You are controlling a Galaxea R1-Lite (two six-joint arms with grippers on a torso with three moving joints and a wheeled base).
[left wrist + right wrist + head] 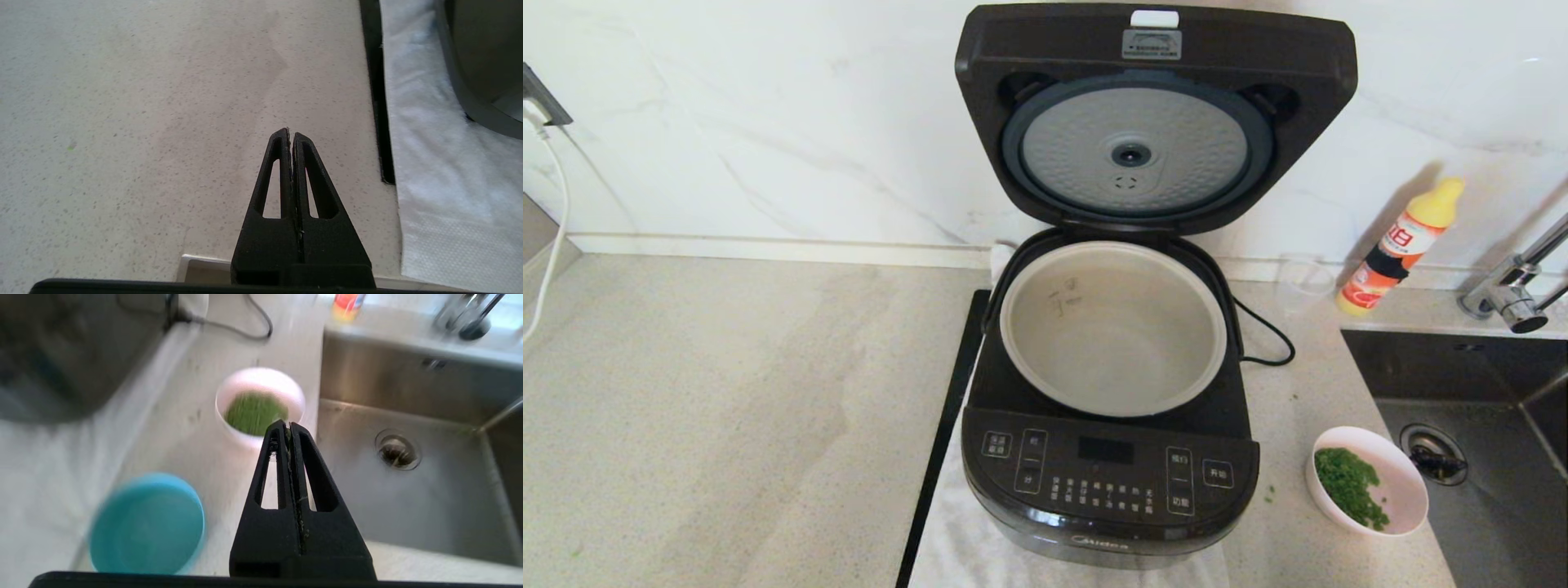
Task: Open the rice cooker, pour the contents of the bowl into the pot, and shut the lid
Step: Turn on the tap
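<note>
The black rice cooker (1111,482) stands mid-counter with its lid (1156,114) swung up, silver dimpled disc facing me. Its pale grey pot (1112,327) looks bare inside. A white bowl (1369,480) of chopped greens rests on the counter to the cooker's right, beside the sink; the right wrist view shows the same bowl (260,404). My right gripper (289,424) hangs shut and empty above the counter just short of that bowl. My left gripper (291,132) is shut, holding nothing, over bare counter left of the cooker. Neither arm shows in the head view.
A steel sink (1486,457) with a faucet (1515,286) lies at the right. A yellow-capped bottle (1401,249) and a clear cup (1303,282) stand by the wall. A blue bowl (147,524) sits near the counter's front. A white cloth (441,163) lies under the cooker.
</note>
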